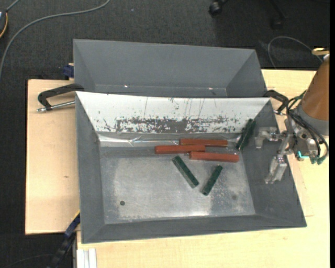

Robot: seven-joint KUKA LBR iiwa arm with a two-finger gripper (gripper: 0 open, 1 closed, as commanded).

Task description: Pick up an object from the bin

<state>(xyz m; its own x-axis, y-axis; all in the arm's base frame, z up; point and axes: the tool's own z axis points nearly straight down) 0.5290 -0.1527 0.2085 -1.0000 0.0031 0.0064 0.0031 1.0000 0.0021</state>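
Can't tell whether gripper open or shut, parked over bin's rt wall near leaning dark green bar, so risks scraping wall or knocking bar downslope w/o gripping.

You're in a robotics lab or test room, not a home. A grey metal bin sits on a light wooden table over dark carpet. A loose cable trails across the floor (another loops farther right), and a robot arm hung with wiring stands alongside.
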